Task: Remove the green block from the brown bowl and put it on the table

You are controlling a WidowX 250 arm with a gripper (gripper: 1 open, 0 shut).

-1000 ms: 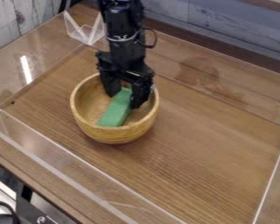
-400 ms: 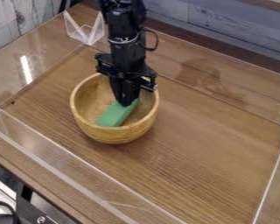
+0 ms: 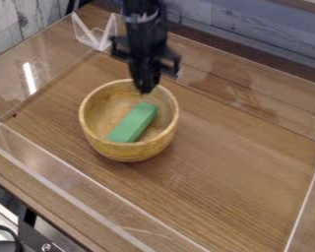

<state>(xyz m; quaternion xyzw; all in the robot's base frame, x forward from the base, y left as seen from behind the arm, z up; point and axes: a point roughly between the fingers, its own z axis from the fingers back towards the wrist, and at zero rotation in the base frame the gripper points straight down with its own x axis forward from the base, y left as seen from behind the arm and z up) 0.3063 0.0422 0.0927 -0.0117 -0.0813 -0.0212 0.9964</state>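
The green block [image 3: 134, 124] lies slanted inside the brown bowl [image 3: 94, 133], which stands on the table [image 3: 232, 148] left of centre. My gripper [image 3: 146, 87] hangs pointing down above the bowl's far rim, just past the block's upper end. Its fingers are pressed together and shut, with nothing green between them. The block rests on the bowl's floor, apart from the fingertips.
Clear acrylic walls [image 3: 42, 162] line the table's edges on the left, front and right. A wide stretch of bare wood-grain tabletop lies to the right of the bowl. A grey plank wall runs behind the table.
The open fingers stood down in the bowl around the block's upper end, then closed. The gripper has since risen above the rim, and the block has stayed in the bowl.
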